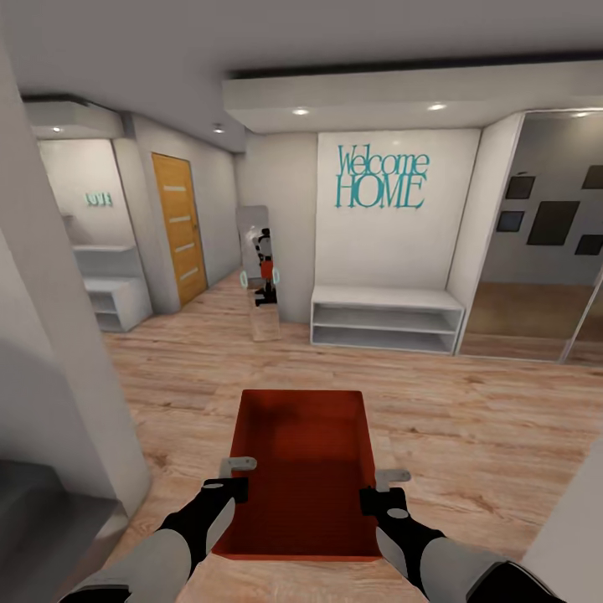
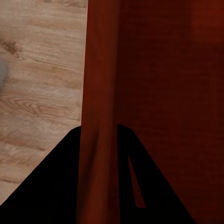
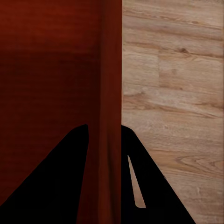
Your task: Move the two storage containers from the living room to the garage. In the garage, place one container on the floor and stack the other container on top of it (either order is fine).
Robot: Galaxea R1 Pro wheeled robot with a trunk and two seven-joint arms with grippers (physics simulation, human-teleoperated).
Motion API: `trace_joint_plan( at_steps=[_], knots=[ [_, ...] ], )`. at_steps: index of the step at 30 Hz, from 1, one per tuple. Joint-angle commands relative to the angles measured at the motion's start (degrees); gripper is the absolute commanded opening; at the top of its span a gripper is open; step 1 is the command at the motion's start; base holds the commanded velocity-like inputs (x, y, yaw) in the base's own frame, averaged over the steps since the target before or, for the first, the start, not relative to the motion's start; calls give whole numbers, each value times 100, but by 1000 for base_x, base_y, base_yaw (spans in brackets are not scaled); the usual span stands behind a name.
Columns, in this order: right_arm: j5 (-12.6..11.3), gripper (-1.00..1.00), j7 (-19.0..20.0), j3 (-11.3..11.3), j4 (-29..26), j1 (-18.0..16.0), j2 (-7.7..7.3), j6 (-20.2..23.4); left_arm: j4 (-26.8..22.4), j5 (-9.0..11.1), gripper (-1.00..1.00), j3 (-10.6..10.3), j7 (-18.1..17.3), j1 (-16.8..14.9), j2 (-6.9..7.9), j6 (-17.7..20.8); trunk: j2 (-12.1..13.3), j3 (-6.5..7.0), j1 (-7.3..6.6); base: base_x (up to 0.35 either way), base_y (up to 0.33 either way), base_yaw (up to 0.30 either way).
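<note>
Grippers held our orange-red storage container (image 1: 306, 469) above the wood plank floor (image 1: 469, 427): left gripper (image 2: 99, 186) and right gripper (image 3: 103, 186) each apparently clamped on a side wall, facing a white bench (image 1: 385, 318).
</note>
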Motion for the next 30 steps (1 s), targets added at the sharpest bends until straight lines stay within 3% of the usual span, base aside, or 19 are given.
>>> trace_joint_plan(
  at_steps=[1, 30],
  knots=[
    [10, -100, -27, -38, -16, -2, -55, -18, 3, -6, -100, 40, 32, 1, 30, 39, -4, -2, 5, 324, 0, 0],
    [10, -100, -27, -38, -16, -2, -41, -13, 3, -6, -100, 40, 32, 1, 33, 39, -4, -2, 5, 324, 0, 0]
  ],
)
